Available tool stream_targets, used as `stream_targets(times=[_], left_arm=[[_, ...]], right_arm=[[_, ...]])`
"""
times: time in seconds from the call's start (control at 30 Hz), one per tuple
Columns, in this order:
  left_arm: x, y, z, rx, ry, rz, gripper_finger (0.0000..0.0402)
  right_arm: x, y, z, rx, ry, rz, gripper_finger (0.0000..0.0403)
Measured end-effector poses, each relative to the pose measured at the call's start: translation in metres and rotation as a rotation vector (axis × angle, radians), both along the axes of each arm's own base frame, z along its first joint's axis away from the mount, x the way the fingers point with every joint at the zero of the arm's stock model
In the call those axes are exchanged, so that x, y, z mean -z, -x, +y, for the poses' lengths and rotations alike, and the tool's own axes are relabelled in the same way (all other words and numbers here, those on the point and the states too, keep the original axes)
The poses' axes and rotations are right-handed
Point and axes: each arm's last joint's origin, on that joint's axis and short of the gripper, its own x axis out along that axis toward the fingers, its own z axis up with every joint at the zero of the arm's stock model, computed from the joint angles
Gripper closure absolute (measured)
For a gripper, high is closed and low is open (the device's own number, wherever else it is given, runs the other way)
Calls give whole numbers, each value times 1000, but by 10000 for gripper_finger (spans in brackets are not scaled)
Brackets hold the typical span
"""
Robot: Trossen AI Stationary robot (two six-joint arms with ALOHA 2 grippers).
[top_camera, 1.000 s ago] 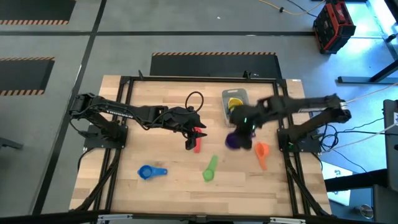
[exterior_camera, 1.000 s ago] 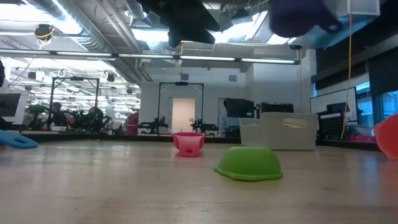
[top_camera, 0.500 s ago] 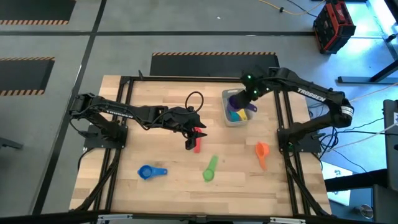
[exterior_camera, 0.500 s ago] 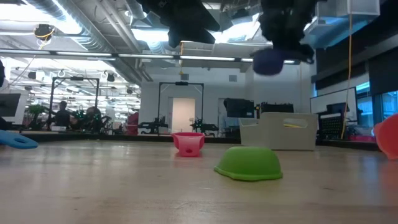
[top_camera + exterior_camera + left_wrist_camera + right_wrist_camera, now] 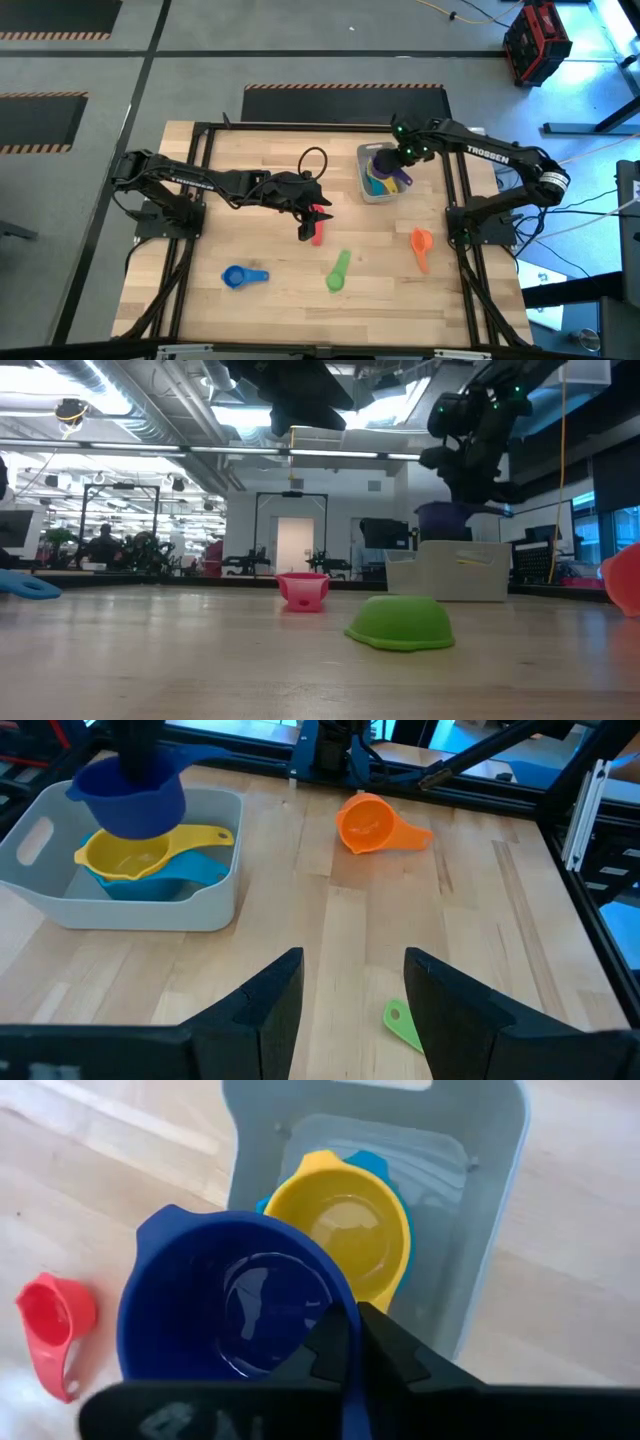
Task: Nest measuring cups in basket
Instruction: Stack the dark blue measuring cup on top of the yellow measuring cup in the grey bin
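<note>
Purple cup [image 5: 384,163] hanging just above basket [image 5: 366,190], over yellow cup [image 5: 345,1230] nested in teal cup [image 5: 190,872]. Your right gripper [image 5: 352,1342] pinching purple cup's rim. Your left gripper [image 5: 348,982] hovering spread above red cup [image 5: 318,226]. Green cup [image 5: 337,272], orange cup [image 5: 421,243], blue cup [image 5: 239,276] lying on table [image 5: 270,160].

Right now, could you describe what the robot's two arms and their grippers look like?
Both arms are dark, slim and jointed. The right arm carries white TROSSEN lettering and small green lights near its wrist. A black cable loops by the left arm. The left gripper has two broad, flat dark fingers; the right gripper has dark fingers too.
</note>
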Motion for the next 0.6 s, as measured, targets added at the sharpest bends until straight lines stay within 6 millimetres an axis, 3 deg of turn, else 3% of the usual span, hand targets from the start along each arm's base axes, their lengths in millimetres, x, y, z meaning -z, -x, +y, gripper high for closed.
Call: stream_targets(times=[0.47,0.6], left_arm=[[0,0,0,0,0,0,234],[0,0,0,0,0,0,234]], right_arm=[[5,-1,-6,66,83,-15,385],[16,-1,-7,92,84,-15,385]])
